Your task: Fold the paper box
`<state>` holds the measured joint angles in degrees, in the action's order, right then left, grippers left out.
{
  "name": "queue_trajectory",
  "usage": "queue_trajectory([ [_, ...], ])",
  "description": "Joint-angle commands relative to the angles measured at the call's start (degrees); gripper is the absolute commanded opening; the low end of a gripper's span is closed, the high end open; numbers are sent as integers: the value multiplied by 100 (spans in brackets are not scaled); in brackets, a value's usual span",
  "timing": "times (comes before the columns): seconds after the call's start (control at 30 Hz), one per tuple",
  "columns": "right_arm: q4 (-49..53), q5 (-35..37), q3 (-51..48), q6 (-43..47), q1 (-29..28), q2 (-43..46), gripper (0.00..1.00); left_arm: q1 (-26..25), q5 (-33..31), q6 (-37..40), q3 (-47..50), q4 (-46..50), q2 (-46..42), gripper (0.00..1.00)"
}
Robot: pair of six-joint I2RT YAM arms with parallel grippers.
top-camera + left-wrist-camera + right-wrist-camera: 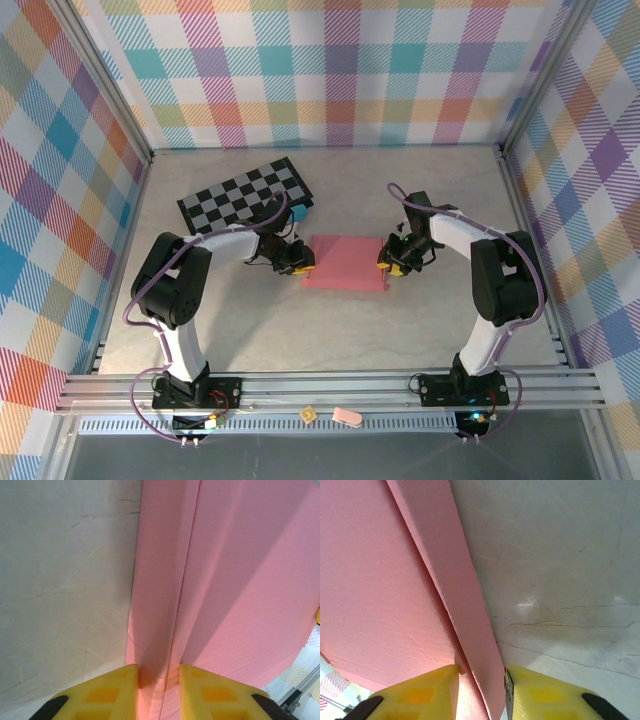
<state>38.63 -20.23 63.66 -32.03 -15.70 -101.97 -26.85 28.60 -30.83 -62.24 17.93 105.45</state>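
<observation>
The pink paper box (345,264) lies flat-topped at the middle of the table, with its two side walls folded. At its left edge, my left gripper (303,262) is closing around the left side wall. In the left wrist view that wall (160,595) fills the narrow gap between the yellow fingers, and the left gripper (159,680) is not yet shut on it. My right gripper (388,265) is at the box's right edge. In the right wrist view the right side flap (465,595) runs between the fingers and leans on the right one. The right gripper (481,685) is open, with a gap on the left side.
A black-and-grey checkered board (245,195) lies behind the left arm, with a small teal bar (299,213) at its near right corner. Two small pieces, one yellow (310,413) and one pink (347,415), rest on the front rail. Plaid walls enclose the table.
</observation>
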Motion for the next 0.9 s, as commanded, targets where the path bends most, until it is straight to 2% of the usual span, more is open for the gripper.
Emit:
queue_trajectory([
  [0.0,29,-221,-1,207,28,-14,35,-75,-231,-44,273,111,92,20],
  [0.2,-47,-567,25,599,207,152,55,-70,-181,18,246,157,54,14],
  [0.27,-83,-725,32,665,331,160,58,-59,-163,58,237,202,71,6],
  [0.4,-209,-1176,95,779,565,135,67,16,-136,138,323,225,112,4],
  [0.67,-145,-1892,367,1251,664,-412,70,158,-108,261,467,278,86,3],
  [0.87,-148,-1786,472,1217,727,-640,71,202,-168,275,698,254,37,2],
])
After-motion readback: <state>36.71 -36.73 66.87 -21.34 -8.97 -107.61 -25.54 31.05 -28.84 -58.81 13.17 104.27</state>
